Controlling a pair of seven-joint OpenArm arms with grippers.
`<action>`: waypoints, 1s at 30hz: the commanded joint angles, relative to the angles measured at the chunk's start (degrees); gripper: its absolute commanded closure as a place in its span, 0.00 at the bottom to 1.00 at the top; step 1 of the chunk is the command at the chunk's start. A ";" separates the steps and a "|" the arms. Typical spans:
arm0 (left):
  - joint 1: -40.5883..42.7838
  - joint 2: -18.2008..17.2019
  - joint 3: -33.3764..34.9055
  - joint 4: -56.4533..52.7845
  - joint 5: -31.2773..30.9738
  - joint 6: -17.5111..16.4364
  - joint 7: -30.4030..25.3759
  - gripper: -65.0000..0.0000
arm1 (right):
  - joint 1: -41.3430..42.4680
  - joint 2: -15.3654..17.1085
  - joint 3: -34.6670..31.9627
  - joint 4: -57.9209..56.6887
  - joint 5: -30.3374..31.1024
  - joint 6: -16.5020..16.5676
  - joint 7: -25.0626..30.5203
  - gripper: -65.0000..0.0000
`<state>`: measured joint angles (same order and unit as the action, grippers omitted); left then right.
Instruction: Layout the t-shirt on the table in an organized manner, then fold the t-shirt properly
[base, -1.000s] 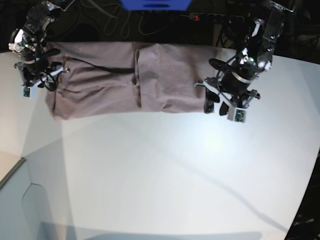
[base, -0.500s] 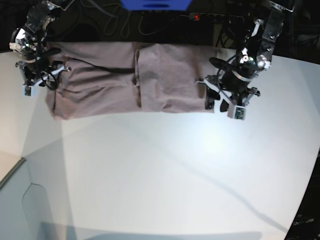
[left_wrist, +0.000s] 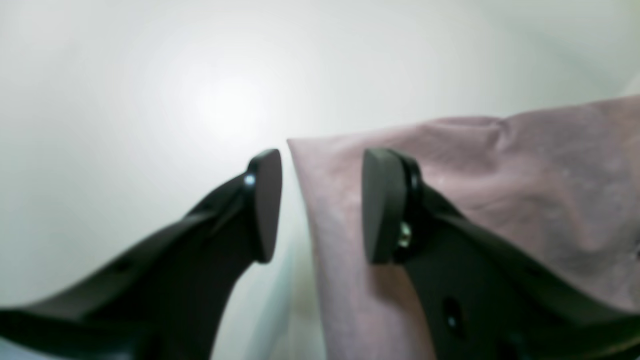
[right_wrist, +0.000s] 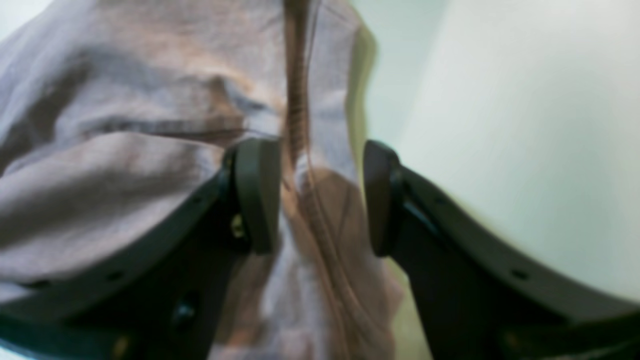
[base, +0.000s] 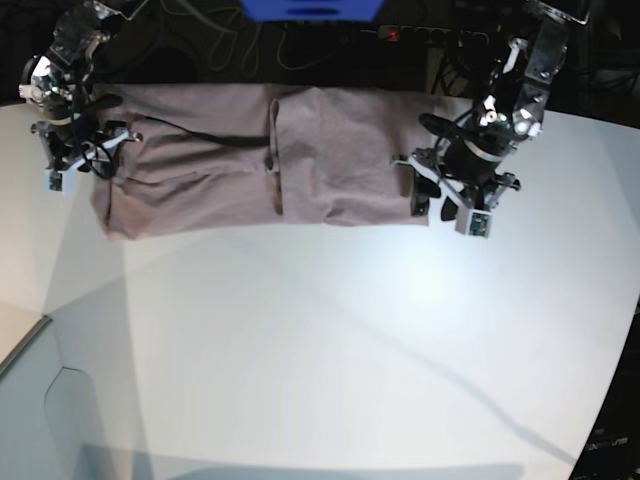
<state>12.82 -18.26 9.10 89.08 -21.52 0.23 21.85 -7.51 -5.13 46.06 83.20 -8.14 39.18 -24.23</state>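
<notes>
t-shirt (base: 260, 160): your mauve shirt lies along the far edge of the table (base: 330, 340), already folded into a long flat band, with a vertical fold ridge near its middle and a dark crease running across its left half in the base view.

what has changed, left arm: over the last second your left gripper (base: 440, 203) has drawn in a little toward the band's end on the base view's right. The shirt itself has not moved.

what has changed, right arm: your right gripper (base: 85, 160) sits at the opposite end and has only shifted a trifle.

left gripper state: your jaws stand apart and straddle the shirt's edge (left_wrist: 305, 200), one finger over bare table, the other over cloth. Nothing is pinched yet.

right gripper state: your jaws stand apart with a bunched ridge of cloth and a darker seam (right_wrist: 295, 100) rising between them. The pads do not look pressed together on it, so I judge it released, not grasping.

meaning for the task: layout looks done. You appear to be lining up both ends for the next fold, and a grip must come first.

writing and brands: none readable. The shirt is plain, and the small light tags on the gripper bodies in the base view are too small to read.
</notes>
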 joint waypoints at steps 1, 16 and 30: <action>-0.12 -0.51 -0.18 0.11 -0.06 -0.10 -1.23 0.60 | 0.26 0.25 -0.04 0.89 0.98 0.82 1.24 0.58; 0.50 -0.16 -0.18 -1.39 -0.06 -0.01 -0.97 0.60 | 0.17 0.25 -0.04 0.89 0.98 0.82 1.24 0.58; 0.24 1.16 -0.36 -3.50 -0.15 -0.01 -1.14 0.91 | 0.17 -0.11 -0.04 0.45 0.98 0.82 1.24 0.58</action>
<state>13.45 -16.67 9.08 84.77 -21.61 0.23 21.87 -7.55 -5.48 46.00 82.87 -8.14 39.18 -24.21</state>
